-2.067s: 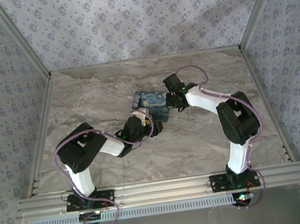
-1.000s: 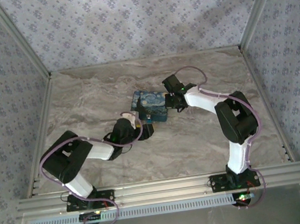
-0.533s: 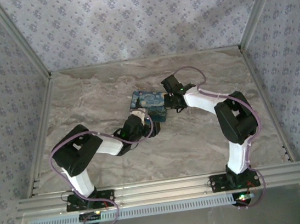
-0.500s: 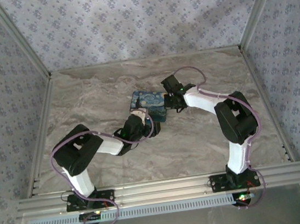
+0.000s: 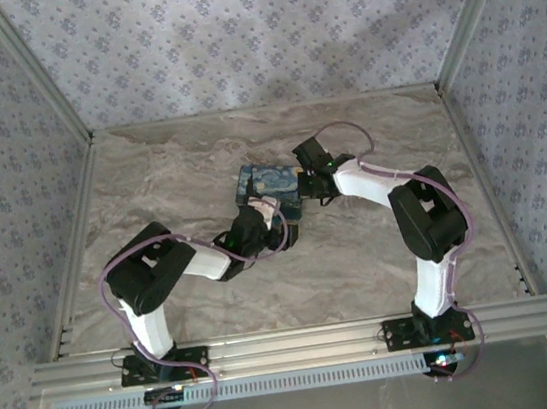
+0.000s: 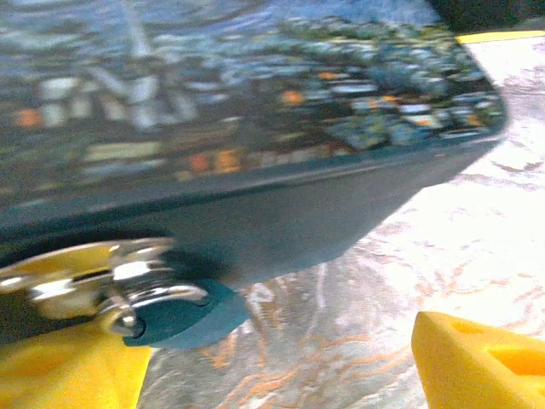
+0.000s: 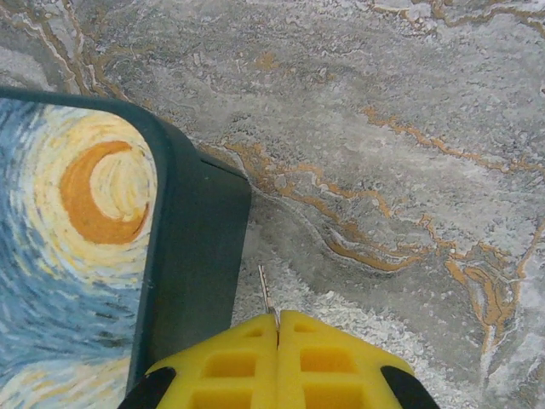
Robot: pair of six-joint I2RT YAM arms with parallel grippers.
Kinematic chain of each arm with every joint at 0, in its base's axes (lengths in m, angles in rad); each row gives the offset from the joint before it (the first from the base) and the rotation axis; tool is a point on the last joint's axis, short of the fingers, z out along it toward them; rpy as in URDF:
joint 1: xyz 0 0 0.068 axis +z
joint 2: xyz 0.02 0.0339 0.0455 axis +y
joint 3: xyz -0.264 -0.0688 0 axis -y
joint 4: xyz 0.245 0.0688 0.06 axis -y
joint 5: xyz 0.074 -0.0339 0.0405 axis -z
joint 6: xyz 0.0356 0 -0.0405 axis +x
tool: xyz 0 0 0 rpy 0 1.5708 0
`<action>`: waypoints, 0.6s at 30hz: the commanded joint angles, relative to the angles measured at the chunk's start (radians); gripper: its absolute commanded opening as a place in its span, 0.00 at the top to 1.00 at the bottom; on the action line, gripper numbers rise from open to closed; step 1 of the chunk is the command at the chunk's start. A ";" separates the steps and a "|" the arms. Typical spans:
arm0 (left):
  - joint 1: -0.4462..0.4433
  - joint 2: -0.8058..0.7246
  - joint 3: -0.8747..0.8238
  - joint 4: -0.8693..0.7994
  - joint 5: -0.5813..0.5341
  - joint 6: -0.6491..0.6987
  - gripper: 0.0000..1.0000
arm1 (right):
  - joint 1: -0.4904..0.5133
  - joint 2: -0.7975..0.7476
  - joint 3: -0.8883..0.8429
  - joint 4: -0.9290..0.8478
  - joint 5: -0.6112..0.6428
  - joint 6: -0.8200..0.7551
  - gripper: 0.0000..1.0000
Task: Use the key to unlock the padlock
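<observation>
A grey-veined marble table sits inside walls papered in a pale floral print, seen from above. Near its centre lies a box printed with a blue-and-yellow night sky. The left gripper reaches in at the box's near edge, and the right gripper sits just beside its right edge.

From the left wrist, the box looms close, its dark teal side wall under the printed lid. Low on that wall, at the left, a brass-coloured hasp carries the padlock: a small, rounded teal-blue body hanging from a bright silver shackle, its lower edge close above the marble. The left gripper stands wide open, one yellow finger directly under the padlock and the other well off to the right.

From the right wrist, the right gripper is pinched closed on the key, a thin pale metal sliver jutting from between the yellow pads. The key's tip lies just beside the dark wall of the box, whose lid shows an orange-and-yellow crescent.
</observation>
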 commanded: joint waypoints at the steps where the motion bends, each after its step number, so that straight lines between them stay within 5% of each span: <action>1: 0.004 0.008 -0.007 0.123 0.095 -0.007 0.26 | 0.010 0.012 0.025 -0.002 -0.009 0.009 1.00; 18: 0.134 0.037 -0.093 0.331 0.252 -0.238 0.31 | 0.000 -0.002 0.005 0.000 -0.004 0.008 1.00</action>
